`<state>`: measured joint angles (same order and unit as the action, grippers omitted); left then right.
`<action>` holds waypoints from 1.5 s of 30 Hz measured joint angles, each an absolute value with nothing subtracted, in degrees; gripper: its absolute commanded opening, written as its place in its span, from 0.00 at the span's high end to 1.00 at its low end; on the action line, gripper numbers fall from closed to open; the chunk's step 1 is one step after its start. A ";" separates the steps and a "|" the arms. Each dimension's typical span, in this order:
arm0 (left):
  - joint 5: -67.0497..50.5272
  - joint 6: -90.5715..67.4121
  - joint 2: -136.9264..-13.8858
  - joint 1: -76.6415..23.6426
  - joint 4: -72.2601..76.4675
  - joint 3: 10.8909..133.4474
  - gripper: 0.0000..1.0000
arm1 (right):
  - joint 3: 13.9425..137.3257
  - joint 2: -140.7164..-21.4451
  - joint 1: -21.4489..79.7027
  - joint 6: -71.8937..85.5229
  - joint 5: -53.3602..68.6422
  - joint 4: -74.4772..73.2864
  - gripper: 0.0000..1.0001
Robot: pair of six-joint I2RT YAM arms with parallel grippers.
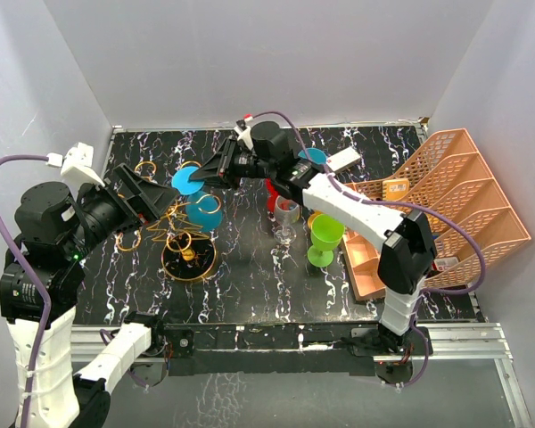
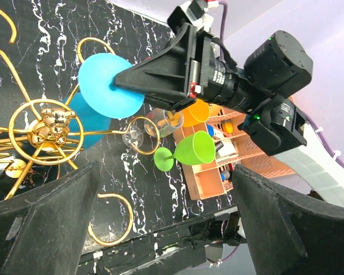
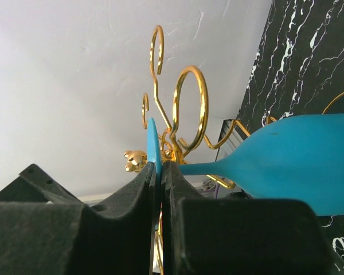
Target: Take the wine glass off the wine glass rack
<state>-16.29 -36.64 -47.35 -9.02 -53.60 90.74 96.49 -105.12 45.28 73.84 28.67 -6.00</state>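
The blue wine glass hangs upside down at the gold wire wine glass rack. Its round foot faces up, and its stem runs among the looped arms. My right gripper is shut on the edge of that foot, which shows clamped between the pads in the right wrist view, with the bowl to the right and gold loops behind. My left gripper is open and empty at the rack's left side. It looks over the rack's hub and the blue foot.
A clear glass and a green glass stand right of the rack, with a red item behind them. A peach mesh organiser fills the right side. White walls enclose the black marbled table.
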 measured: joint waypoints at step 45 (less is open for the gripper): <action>-41.28 -74.37 -55.90 -13.80 6.09 68.23 0.29 | 71.18 -75.55 26.50 59.72 46.28 14.72 0.91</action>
